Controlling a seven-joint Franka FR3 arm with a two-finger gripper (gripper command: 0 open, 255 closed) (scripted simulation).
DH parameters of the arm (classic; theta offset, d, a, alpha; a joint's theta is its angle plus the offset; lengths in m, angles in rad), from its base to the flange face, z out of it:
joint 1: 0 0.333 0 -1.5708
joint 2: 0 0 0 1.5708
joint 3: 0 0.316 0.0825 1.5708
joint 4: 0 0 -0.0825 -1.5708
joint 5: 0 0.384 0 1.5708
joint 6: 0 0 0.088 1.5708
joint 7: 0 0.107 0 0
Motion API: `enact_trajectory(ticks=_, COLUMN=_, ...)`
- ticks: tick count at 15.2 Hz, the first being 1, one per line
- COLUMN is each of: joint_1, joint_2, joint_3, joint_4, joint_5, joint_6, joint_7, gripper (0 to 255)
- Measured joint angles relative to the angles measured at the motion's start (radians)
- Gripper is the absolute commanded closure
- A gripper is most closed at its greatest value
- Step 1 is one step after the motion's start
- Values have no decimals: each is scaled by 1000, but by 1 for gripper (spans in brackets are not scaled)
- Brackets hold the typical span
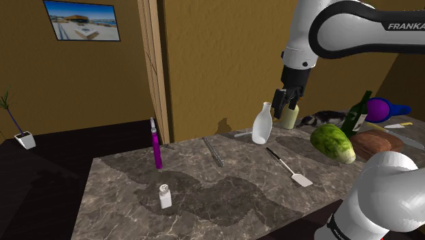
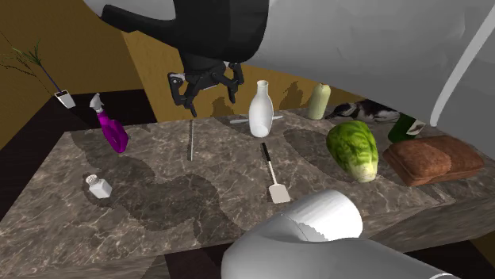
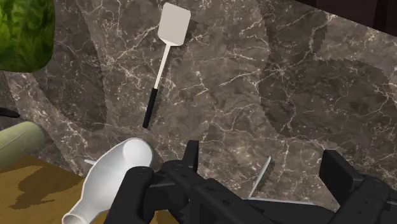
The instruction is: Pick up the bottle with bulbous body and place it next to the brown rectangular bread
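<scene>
The white bottle with a bulbous body [image 1: 261, 125] [image 2: 261, 111] stands upright near the table's back edge. The brown rectangular bread [image 1: 376, 142] [image 2: 432, 157] lies at the shoulder view's far right, beyond a green cabbage [image 1: 332, 142] [image 2: 354, 149]. My black gripper [image 1: 285, 102] [image 2: 205, 89] hangs in the air above the table, close to the bottle and higher than it. Its fingers stand apart with nothing between them. In the wrist view the bottle [image 3: 111, 181] lies outside one finger of the gripper [image 3: 261, 167], not between the two.
A spatula [image 1: 289, 167] [image 2: 274, 174] [image 3: 167, 51] lies mid-table. A purple spray bottle [image 1: 156, 144] [image 2: 113, 131], a white shaker [image 1: 165, 196] [image 2: 99, 186] and a thin metal tool [image 1: 213, 151] [image 2: 192, 141] lie away from the bread. A pale green bottle [image 1: 291, 116] [image 2: 319, 101] and a dark green bottle [image 1: 356, 112] stand at the back.
</scene>
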State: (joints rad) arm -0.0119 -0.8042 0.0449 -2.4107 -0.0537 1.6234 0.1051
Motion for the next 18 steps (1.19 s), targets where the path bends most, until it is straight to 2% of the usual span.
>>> enact_trajectory(ticks=3, joint_1=-10, joint_2=29, joint_3=-23, joint_4=5, joint_5=-12, joint_6=23, joint_7=-21, gripper=0)
enact_trajectory(ticks=8, joint_1=-41, joint_2=158, joint_3=-104, joint_4=56, joint_5=-49, joint_6=99, joint_7=-97, gripper=0)
enact_trajectory(ticks=13, joint_1=-69, joint_2=311, joint_3=-194, joint_4=127, joint_5=-71, joint_6=178, joint_7=-188, gripper=0)
enact_trajectory(ticks=18, joint_1=-88, joint_2=492, joint_3=-273, joint_4=231, joint_5=-59, joint_6=250, joint_7=-278, gripper=0)
